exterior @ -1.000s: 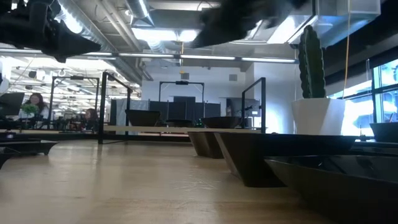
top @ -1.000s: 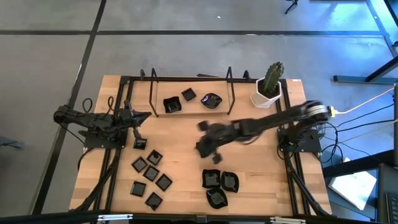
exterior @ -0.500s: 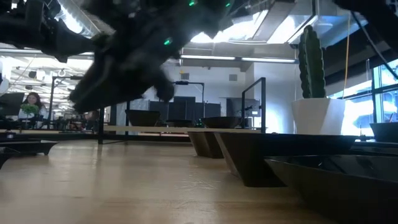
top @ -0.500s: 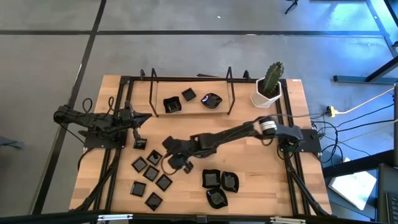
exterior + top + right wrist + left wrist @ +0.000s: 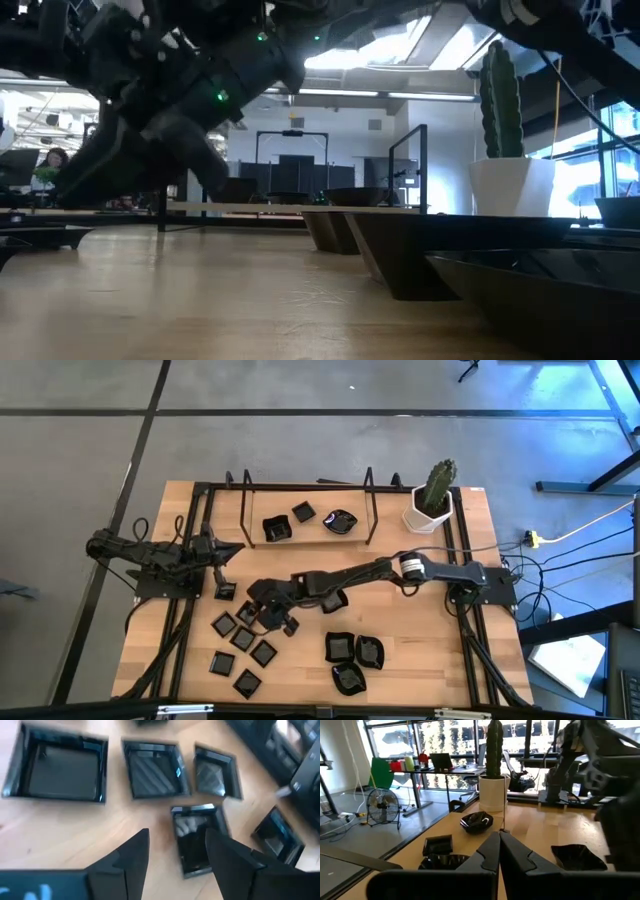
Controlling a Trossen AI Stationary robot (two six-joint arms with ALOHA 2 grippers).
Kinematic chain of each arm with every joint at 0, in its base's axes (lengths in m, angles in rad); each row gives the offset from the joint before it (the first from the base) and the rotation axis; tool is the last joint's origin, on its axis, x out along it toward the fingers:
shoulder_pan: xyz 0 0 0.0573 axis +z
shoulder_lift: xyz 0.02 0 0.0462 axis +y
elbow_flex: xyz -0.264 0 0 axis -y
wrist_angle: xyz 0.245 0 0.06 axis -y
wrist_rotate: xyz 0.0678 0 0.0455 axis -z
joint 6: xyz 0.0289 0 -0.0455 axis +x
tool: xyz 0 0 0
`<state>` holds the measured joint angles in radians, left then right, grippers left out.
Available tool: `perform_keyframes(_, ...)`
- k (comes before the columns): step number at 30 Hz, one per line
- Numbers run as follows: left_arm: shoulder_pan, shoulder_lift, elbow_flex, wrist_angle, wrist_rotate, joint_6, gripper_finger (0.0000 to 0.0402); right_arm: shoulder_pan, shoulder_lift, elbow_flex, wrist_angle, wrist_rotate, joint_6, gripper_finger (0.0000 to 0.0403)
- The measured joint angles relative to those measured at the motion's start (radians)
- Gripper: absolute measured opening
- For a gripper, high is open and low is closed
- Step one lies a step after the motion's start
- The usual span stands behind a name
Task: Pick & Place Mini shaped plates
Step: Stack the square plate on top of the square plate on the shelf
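Over the left-centre of the table (image 5: 400,650), the right gripper (image 5: 262,608) reaches across from the right arm's base, its fingers spread apart and empty above a loose cluster of small square plates (image 5: 243,640). Seen from the right wrist, one small square plate (image 5: 197,839) lies flat on the wood directly beyond the parted fingers (image 5: 131,854), with neighbouring plates (image 5: 156,768) just beside it. Three larger plates (image 5: 353,660) sit near the front edge at right, and three more (image 5: 305,520) rest at the far side within the rack (image 5: 307,490), near the cactus pot (image 5: 430,510). At the left edge, the left gripper (image 5: 222,550) waits with its fingers pressed together. Risk: the targeted plate is glossy, low and crowded, so a descending finger may land on a neighbour's rim, tipping or pushing it, or the chosen plate may slip from the closing fingers.
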<state>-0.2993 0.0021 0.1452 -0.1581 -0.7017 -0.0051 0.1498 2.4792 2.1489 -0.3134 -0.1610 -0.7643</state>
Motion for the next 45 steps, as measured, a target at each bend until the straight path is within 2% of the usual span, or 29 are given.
perform_keyframes(4,0.0,0.0,0.0,0.0,0.033,0.001,0.0004,-0.009,0.016,0.031,-0.001,-0.068,-0.005,0.0193)
perform_keyframes(10,0.0,0.0,0.0,0.0,0.042,0.008,0.0005,-0.026,0.072,0.064,0.033,-0.074,-0.011,0.0193)
perform_keyframes(15,0.0,0.0,0.0,0.0,0.042,0.008,0.0008,-0.044,0.102,0.084,0.066,-0.119,-0.01,0.0193)
perform_keyframes(33,0.0,0.0,0.0,0.005,0.041,0.024,0.0004,-0.081,0.13,0.082,0.046,-0.208,0.03,0.0192)
perform_keyframes(37,0.0,0.0,0.0,0.007,0.041,0.027,0.0006,-0.087,0.144,0.083,0.062,-0.245,0.051,0.0178)
perform_keyframes(45,0.0,0.0,0.0,0.008,0.04,0.027,0.0009,-0.089,0.145,0.083,0.061,-0.241,0.06,0.012)
